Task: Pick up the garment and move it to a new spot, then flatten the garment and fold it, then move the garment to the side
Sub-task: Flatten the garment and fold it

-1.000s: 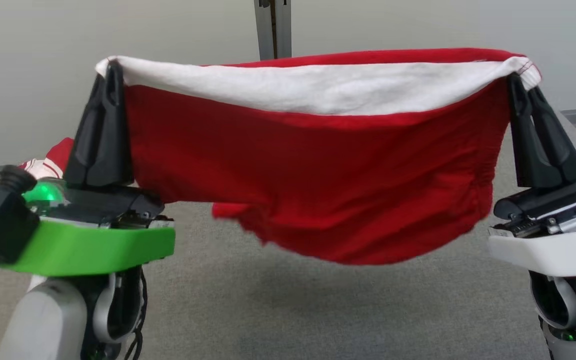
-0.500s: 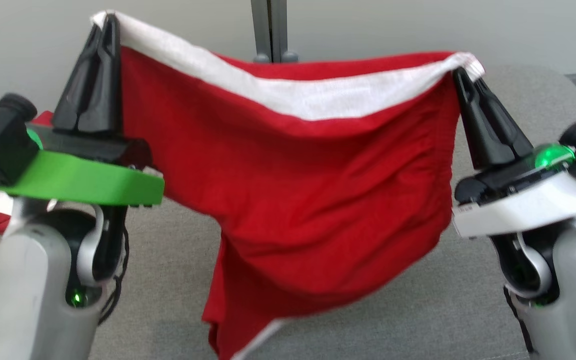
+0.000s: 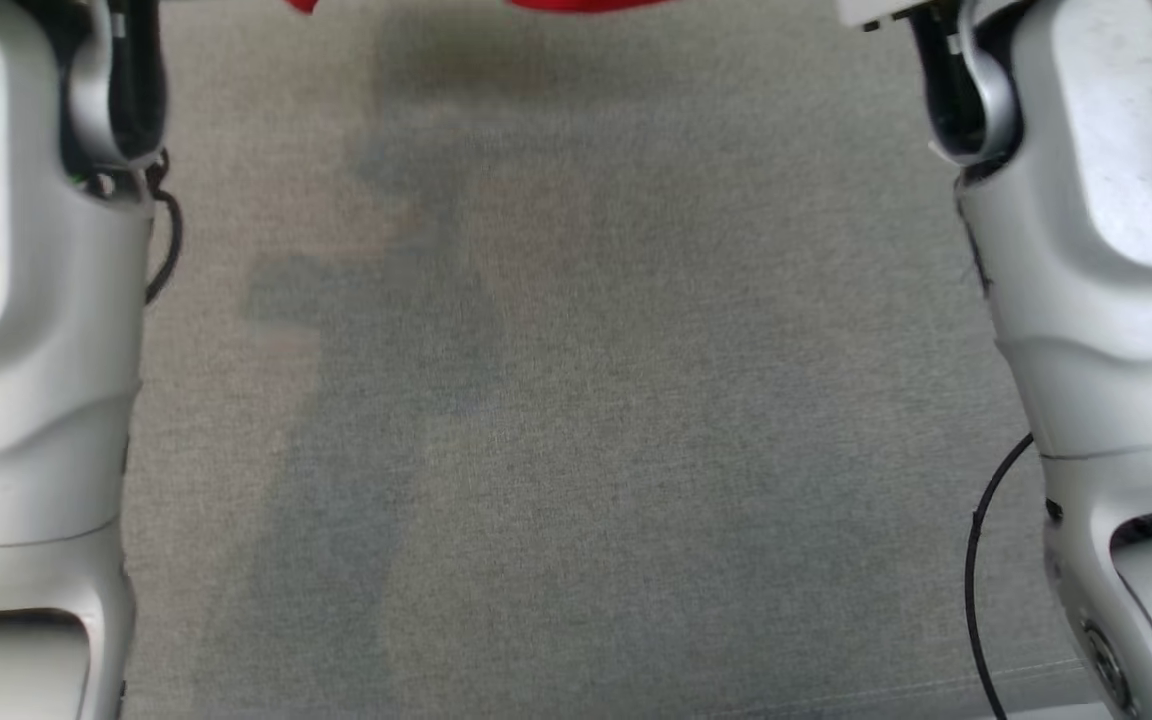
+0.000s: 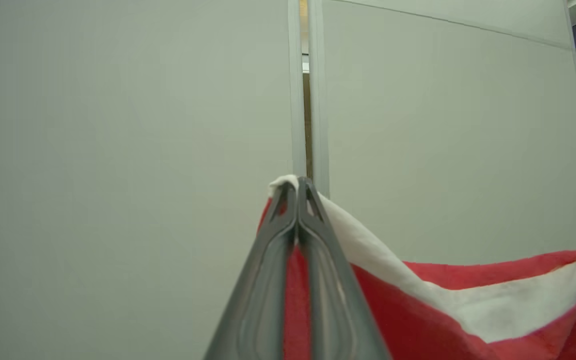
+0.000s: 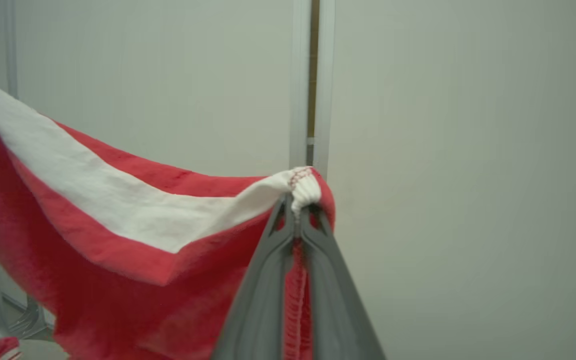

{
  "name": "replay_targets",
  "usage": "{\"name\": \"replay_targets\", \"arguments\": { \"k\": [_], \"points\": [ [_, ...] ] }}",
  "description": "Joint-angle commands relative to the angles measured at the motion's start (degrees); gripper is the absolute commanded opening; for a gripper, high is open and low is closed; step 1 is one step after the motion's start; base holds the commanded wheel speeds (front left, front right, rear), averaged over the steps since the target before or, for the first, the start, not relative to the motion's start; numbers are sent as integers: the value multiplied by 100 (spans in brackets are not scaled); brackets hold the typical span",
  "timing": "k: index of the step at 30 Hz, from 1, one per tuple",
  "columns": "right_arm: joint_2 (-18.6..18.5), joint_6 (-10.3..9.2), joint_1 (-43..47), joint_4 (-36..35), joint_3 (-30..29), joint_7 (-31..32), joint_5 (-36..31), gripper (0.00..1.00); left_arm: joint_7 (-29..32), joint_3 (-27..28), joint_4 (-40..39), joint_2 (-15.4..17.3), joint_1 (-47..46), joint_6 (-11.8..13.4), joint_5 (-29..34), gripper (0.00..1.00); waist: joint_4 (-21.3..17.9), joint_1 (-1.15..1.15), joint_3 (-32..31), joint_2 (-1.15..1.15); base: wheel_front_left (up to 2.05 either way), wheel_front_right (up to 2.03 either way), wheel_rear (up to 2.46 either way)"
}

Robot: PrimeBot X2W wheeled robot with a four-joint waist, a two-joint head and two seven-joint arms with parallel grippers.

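Left jaws pinched tight on white hem corner of garment (image 4: 408, 330); right jaws clamped same way on opposite corner. Garment hangs stretched between, raised over far part of grey worktop (image 3: 576, 400). Risk: thin hem pinch, arms spreading wider could yank corner free; sagging middle may land bunched

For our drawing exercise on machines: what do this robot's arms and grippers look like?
The left arm and right arm have smooth, rounded silver-grey shells with dark gaps at the joints. A thin black cable loops beside each. The left gripper and right gripper each have two long, dark grey fingers tapering to a point, with a small triangular cut-out near each tip.
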Motion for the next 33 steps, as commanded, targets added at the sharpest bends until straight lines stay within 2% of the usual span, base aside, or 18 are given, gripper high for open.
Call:
{"name": "replay_targets", "arguments": {
  "k": [1,5,8,13,20,33],
  "points": [
    [44,-6,-14,294,85,-74,-87,0,-82,5,214,-76,64,-85,-77,0,151,-1,815,0,0,0,0],
    [114,-6,220,835,402,-143,-198,0,-177,120,640,-215,509,-282,-127,0,180,-1,1057,0,0,0,0],
    [123,-6,577,659,452,-146,-105,0,-177,348,496,-339,936,-441,-75,0,165,-1,1163,0,0,0,0],
    [31,-7,1321,-26,355,-146,55,0,-175,742,-118,-516,1755,-665,26,0,112,-1,1153,0,0,0,0],
    [75,-6,2336,-1119,265,-146,320,0,-175,1085,-1139,-674,2899,-787,217,0,17,-1,859,0,0,0,0],
    [137,-6,4643,-2634,25,-147,530,0,-170,876,-2652,-789,5107,-818,270,0,-12,-1,-459,0,0,0,0]
  ]
}}
